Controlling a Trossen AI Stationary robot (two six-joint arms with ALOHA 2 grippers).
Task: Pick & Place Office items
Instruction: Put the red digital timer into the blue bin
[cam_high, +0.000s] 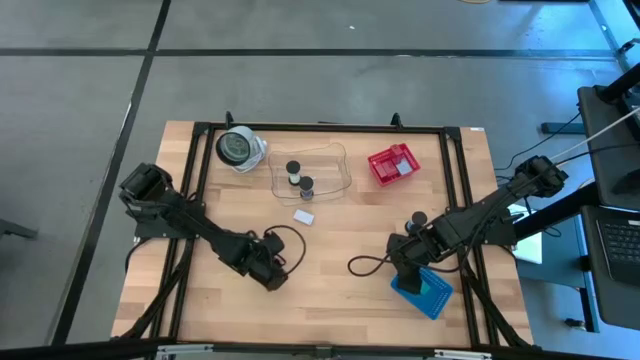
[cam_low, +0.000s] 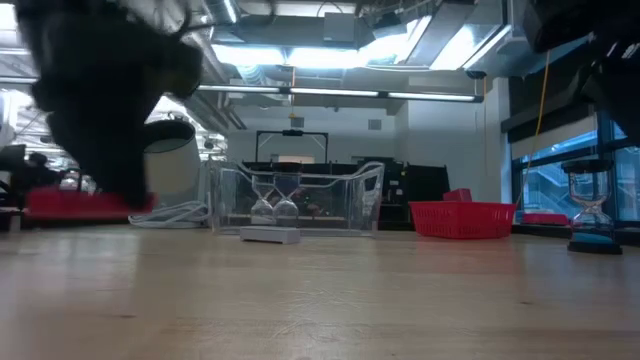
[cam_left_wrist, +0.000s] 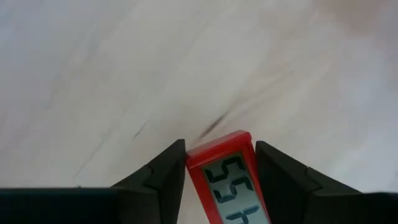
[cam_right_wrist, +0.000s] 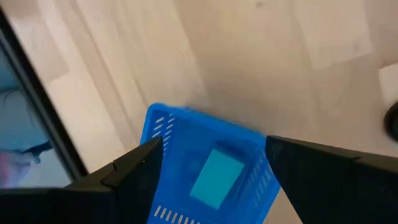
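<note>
My left gripper (cam_left_wrist: 219, 180) hangs low over the near-left part of the table (cam_high: 270, 272) and is shut on a red block with a digit display (cam_left_wrist: 227, 177). My right gripper (cam_right_wrist: 211, 186) is open above a blue basket (cam_high: 428, 292), where a teal piece (cam_right_wrist: 216, 177) lies on the floor. A white block (cam_high: 305, 215) lies flat on the table's middle. Two black-and-white hourglass cylinders (cam_high: 298, 176) stand in a clear tray (cam_high: 335, 160). Another hourglass (cam_low: 590, 213) stands near the right arm. My left gripper pinches the red display block by its two long sides (cam_left_wrist: 194, 163), the fingers lying along it. One end of the block (cam_left_wrist: 219, 142) sticks out past the fingertips. In the low view it shows level under the gripper (cam_low: 85, 203); whether it touches the table I cannot tell.
A red mesh basket (cam_high: 392, 165) sits on the far right of the table. A round black-and-silver object (cam_high: 238, 148) stands at the far left, beside the clear tray. A black frame (cam_high: 320, 128) runs around the table. Cables loop near both grippers. Bare wood lies between the arms.
</note>
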